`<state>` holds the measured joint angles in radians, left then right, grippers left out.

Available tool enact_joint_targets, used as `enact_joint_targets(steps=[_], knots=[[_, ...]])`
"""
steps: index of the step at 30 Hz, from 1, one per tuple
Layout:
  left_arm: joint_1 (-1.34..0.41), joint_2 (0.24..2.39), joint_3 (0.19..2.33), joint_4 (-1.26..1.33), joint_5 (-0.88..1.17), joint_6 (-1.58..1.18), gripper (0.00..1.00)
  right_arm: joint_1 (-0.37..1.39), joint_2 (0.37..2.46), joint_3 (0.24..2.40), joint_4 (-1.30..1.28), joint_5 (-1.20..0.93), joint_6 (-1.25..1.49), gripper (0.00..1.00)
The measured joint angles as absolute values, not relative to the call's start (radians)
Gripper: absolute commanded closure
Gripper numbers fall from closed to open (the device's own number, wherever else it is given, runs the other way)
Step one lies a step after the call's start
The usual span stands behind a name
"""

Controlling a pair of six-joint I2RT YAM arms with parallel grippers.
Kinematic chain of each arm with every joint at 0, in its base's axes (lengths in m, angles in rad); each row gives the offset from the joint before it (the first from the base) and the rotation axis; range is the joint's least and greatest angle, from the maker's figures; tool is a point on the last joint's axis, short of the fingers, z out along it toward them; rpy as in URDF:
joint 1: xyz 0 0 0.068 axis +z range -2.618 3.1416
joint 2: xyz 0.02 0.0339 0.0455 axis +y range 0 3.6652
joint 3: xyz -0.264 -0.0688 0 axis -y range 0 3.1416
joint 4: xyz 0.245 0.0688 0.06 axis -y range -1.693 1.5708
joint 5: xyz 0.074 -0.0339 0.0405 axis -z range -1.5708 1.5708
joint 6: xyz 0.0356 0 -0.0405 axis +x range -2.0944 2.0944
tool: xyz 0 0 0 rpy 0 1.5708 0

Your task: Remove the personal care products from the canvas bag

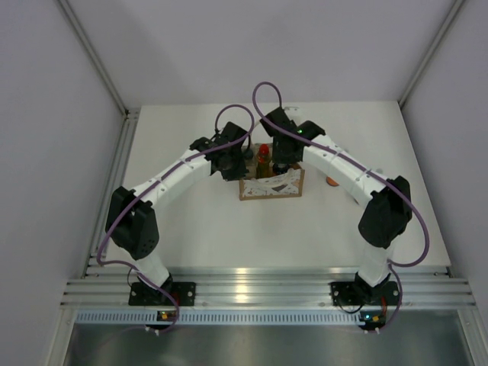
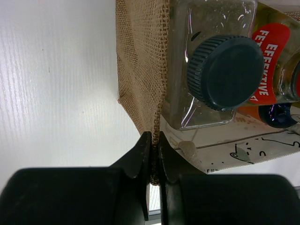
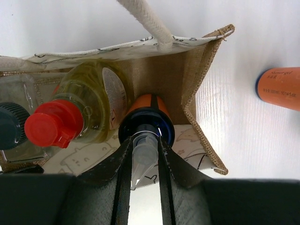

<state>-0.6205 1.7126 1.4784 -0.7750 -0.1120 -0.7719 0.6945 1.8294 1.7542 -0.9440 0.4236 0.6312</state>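
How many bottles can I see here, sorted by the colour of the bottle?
Orange: 2, the gripped orange bottle in the canvas bag and the loose orange bottle outside it
Yellow-green: 1, the yellow-green bottle
Clear: 1, the clear bottle
Total: 4 in view

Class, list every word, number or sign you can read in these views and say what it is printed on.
"EFFEKTIVE": red label of a bottle in the canvas bag; the line above it is cut off.
Orange bottle on the table: small print, too small to read.
Yellow-green bottle: white label blurred.
Bag panel: drawings only.
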Motion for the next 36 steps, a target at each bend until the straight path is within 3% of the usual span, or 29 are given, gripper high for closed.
enact_joint_targets(steps=[6, 36], knots=[[-0.62, 1.713, 1.478, -0.775, -0.112, -0.772, 0.99, 0.698, 1.829, 1.754, -0.942, 0.425, 0.615, 1.0], [-0.62, 1.712, 1.478, -0.776, -0.116, -0.772, 0.98, 0.698, 1.86, 1.875, -0.974, 0.384, 0.392, 1.0]])
